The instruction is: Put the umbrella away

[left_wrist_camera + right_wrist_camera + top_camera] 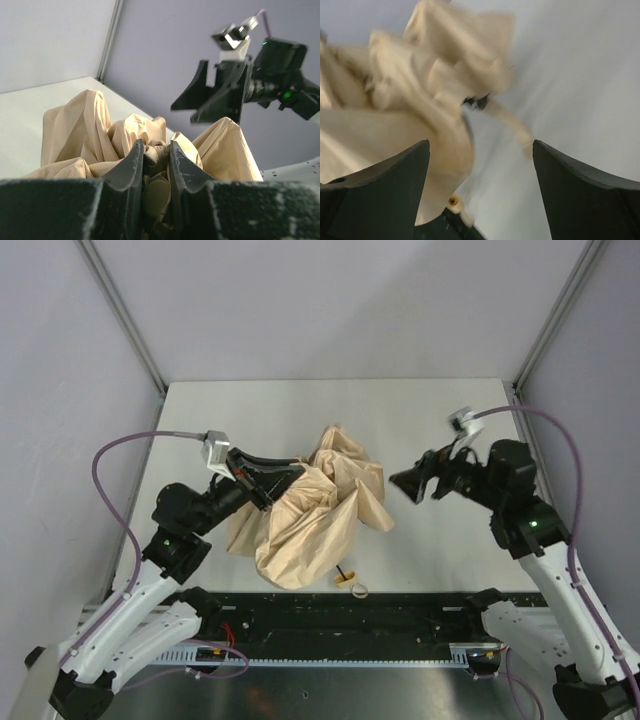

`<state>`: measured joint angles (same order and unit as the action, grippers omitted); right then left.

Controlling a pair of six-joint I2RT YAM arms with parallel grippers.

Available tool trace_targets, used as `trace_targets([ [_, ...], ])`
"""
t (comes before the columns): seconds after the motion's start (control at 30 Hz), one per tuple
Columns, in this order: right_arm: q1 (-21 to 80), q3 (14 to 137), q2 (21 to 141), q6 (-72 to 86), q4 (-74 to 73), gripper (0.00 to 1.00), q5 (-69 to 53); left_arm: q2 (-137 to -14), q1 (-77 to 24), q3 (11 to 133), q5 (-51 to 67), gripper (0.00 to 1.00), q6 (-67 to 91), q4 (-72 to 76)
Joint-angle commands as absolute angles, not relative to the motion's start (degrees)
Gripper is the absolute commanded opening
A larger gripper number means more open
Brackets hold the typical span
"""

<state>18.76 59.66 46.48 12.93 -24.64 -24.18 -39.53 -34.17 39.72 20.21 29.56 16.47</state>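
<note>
Now the umbrella (310, 510) is hanging crumpled above the table (430, 410), its little handle (352, 586) poking out near the front edge. The left gripper (280, 485) is pinching a bunch of its cloth. The right gripper (408, 483) is hanging beside it, spread wide. It should probably be gathering loose cloth slowly, not tugging.

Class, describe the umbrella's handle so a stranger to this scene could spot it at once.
Over the white table, find the crumpled beige fabric canopy hanging from the left gripper. From its near edge pokes a thin dark shaft, ending in the small tan handle with a loop: the only tiny hard piece beside that soft cloth.
</note>
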Motion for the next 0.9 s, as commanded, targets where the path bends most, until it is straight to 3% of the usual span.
trace_targets([
  [0.0, 27.7, 55.3, 45.9, 8.3, -17.6, 0.89, -35.6, -39.6, -33.2, 41.1, 23.6, 0.00, 32.8, 24.0],
  [0.23, 39.7, 54.6, 52.8, 9.5, -3.8, 0.92, -40.5, -41.5, -33.0, 41.9, 26.9, 0.00, 35.5, 26.9],
  [0.47, 52.3, 55.5, 58.3, 10.2, 4.9, 0.99, -32.8, -42.7, -33.0, 42.5, 28.9, 0.00, 37.8, 28.5],
  [0.77, 57.5, 62.1, 65.2, 6.4, 2.8, 0.99, -17.5, -44.3, -33.3, 41.6, 32.1, 0.00, 40.1, 31.9],
  [0.87, 57.5, 64.7, 67.2, 4.7, -0.4, 0.99, -18.8, -45.3, -33.8, 42.0, 35.3, 0.00, 40.3, 33.0],
])
